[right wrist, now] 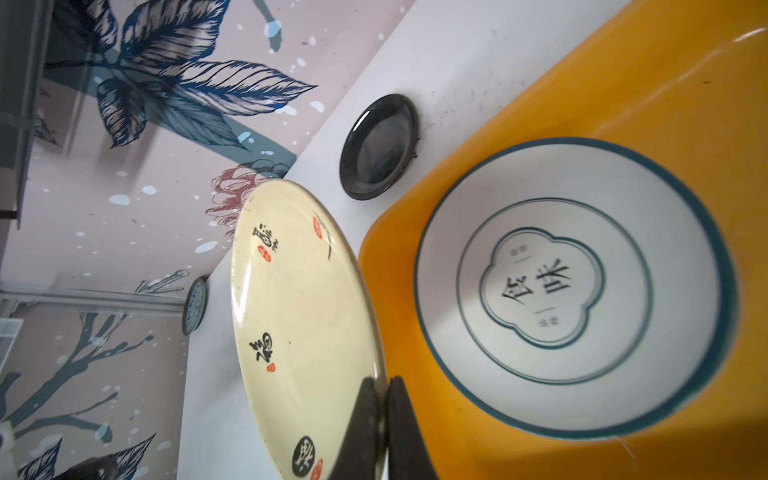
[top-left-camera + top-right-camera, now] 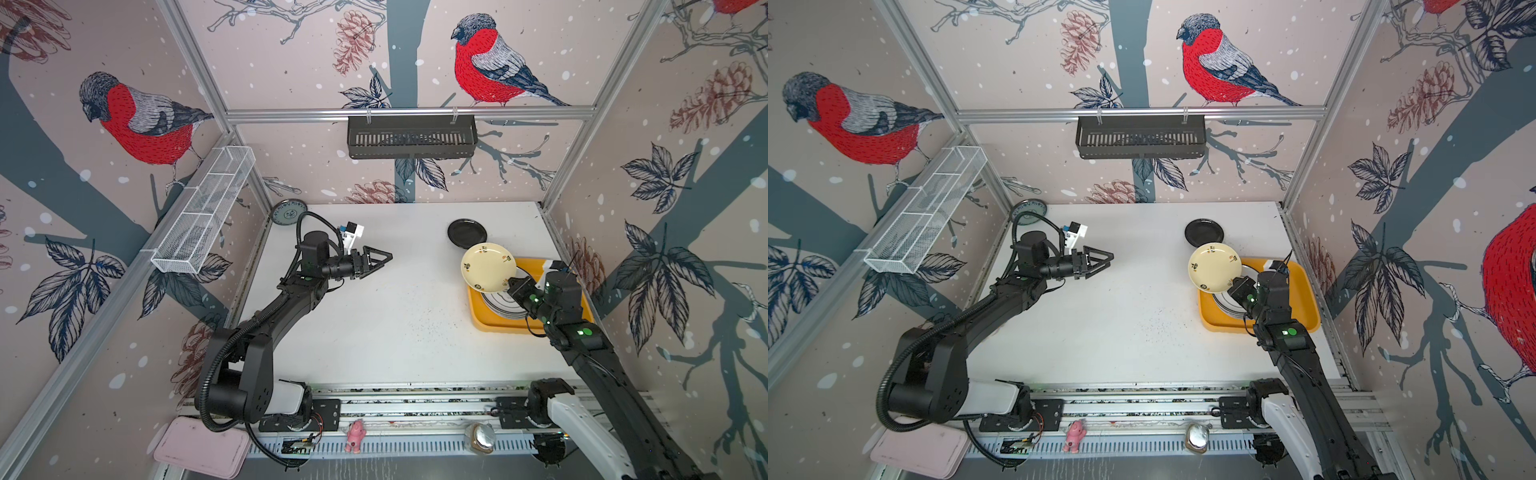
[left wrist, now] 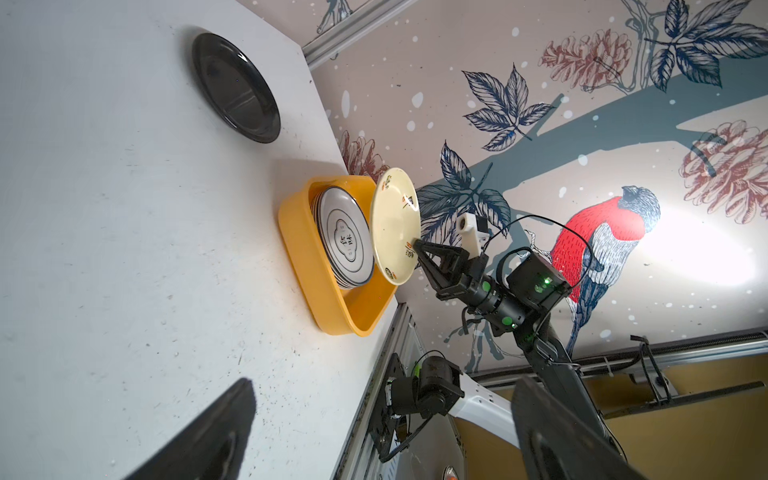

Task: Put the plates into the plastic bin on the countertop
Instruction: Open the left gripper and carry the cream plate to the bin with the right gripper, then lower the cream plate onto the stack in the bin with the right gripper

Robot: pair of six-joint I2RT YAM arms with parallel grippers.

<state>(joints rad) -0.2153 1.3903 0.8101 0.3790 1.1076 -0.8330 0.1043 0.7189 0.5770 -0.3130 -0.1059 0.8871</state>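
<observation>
Cream plate point(image 2: 488, 267), clamped by right fingers point(image 1: 365, 415), tilts over bin point(image 1: 623, 83) stack point(image 1: 573, 286); left fingers point(image 3: 208, 432) apart.

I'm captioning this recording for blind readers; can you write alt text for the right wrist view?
The right gripper pinches the rim of a cream plate, held tilted next to the yellow-orange bin, where a white plate with a teal rim lies face up. Beyond, a black plate lies on the white countertop, with a grey-teal plate at its far edge.
</observation>
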